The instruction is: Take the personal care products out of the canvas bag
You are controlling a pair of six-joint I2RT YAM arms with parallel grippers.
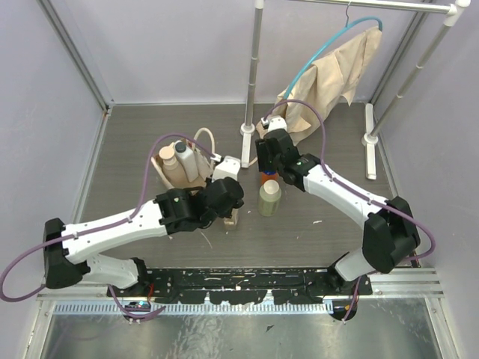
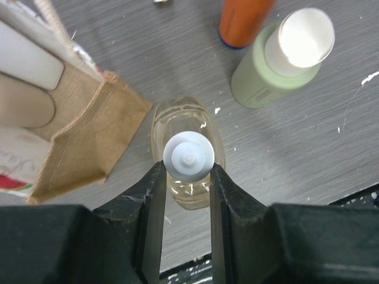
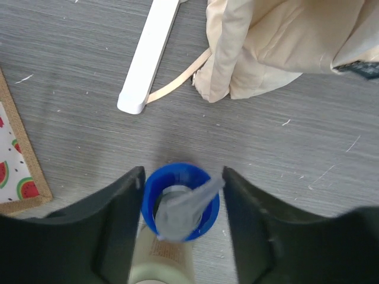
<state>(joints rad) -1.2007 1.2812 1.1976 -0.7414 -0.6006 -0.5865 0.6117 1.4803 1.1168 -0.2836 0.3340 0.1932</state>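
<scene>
The left jaws were seen closed on the white cap (image 2: pixel 188 157) of a clear bottle (image 2: pixel 183 121), which was held in the air above the grey surface (image 1: pixel 127 149), just outside the near corner of the canvas bag (image 2: pixel 89 136). The cap was pinched from both sides, with the bottle's body directly below the fingertips.

The right jaws were well parted and held nothing. They stood to either side of the blue collar (image 3: pixel 151 201) of an orange bottle (image 1: pixel 268 178), with a narrow gap visible on each side. That bottle stood upright, well to the right of the canvas bag. An olive-green bottle (image 1: pixel 269 199) with a pale lid was set just beside it on the near side, apart from both pairs of jaws.

Inside the canvas bag, a tan bottle with a peach cap (image 1: pixel 168 161) and a white bottle with a dark cap (image 1: pixel 185 155) were seen side by side. A beige cloth (image 3: pixel 284 41) was draped beyond the right jaws, far from the bag.
</scene>
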